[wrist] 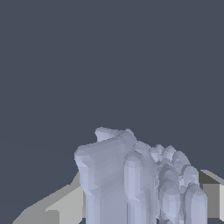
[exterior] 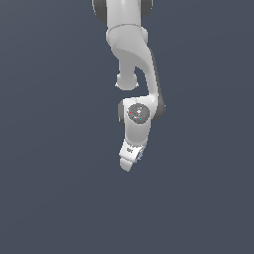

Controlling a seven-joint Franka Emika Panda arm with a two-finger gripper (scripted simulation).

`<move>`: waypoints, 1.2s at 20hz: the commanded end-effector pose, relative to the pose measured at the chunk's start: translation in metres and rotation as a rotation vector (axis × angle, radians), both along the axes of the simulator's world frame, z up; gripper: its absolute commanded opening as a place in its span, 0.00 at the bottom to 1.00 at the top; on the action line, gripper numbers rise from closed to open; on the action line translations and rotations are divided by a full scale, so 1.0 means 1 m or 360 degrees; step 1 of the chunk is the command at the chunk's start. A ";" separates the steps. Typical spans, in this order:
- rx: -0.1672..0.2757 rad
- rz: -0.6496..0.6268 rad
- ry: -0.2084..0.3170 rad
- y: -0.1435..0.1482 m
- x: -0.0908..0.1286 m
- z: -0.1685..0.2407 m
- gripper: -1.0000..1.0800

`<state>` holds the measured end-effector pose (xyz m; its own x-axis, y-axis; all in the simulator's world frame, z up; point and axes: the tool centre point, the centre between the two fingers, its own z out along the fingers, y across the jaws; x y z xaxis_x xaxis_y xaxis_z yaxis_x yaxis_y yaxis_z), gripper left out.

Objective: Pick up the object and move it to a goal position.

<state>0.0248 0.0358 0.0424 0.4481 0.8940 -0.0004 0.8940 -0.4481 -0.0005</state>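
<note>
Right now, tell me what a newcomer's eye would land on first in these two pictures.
In the exterior view, the white jointed robot arm hangs down the middle of a plain slate-grey backdrop, its gripper at the bottom end. A sliver of the pale lavender-blue ridged lump peeks out beside the gripper. In the wrist view that lump looms large, sitting between the pale gripper fingers.

1. The object (wrist: 135, 179), a pale lavender-blue lump with rounded ridges and knobs, fills the near part of the wrist view.
2. In the exterior view only a sliver of it (exterior: 140, 156) shows beside the arm's tip.
</note>
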 end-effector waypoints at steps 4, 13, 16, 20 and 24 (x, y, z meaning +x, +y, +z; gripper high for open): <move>0.0000 0.0001 -0.0001 0.000 0.000 -0.001 0.00; 0.0000 0.0000 -0.0002 -0.001 0.001 0.003 0.00; 0.0000 0.0000 -0.0002 -0.005 0.001 0.011 0.00; 0.0000 0.0000 -0.0002 -0.013 0.002 0.032 0.00; -0.0001 0.0001 -0.0002 -0.024 0.003 0.063 0.00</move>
